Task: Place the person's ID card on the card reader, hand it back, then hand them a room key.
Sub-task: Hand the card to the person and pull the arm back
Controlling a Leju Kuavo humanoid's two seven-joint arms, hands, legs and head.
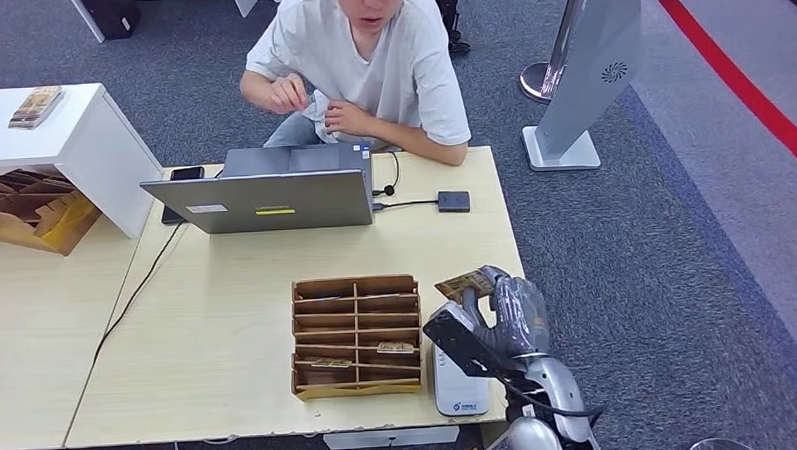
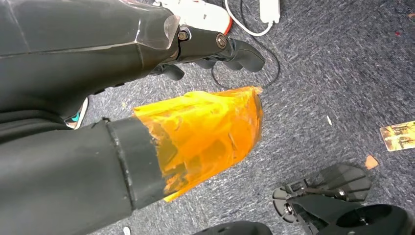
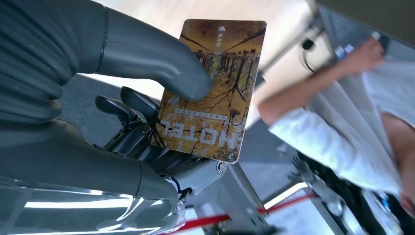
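A hotel room key (image 3: 210, 90) — a card printed with autumn trees and the word HOTEL — sits pinched in our right hand (image 1: 503, 316), the thick grey thumb (image 3: 161, 61) pressing its face against the darker fingers (image 3: 125, 110) behind it. In the head view we hold the card (image 1: 464, 284) raised above the front right corner of the pale wooden table (image 1: 228, 321), directly over the white card reader (image 1: 458, 391) that lies flat near the table's edge. Just beside the reader stands a brown wooden rack (image 1: 357, 335) of slots, with two similar cards resting in its lower compartments.

Across the table a person in a white T-shirt (image 1: 369, 61) sits behind an open grey laptop (image 1: 265, 190), one forearm on the tabletop, hands drawn in near the chest. A small black box (image 1: 454, 201) on a cable lies to the laptop's right, and a dark phone (image 1: 186, 173) rests by its left corner.

Our left hand (image 2: 215, 49) hangs low over grey carpet (image 2: 333, 73), its dark fingers open and extended — nothing visible in them. Another card (image 2: 399, 135) lies on the floor, well apart from that hand. We cannot tell where the ID card is.
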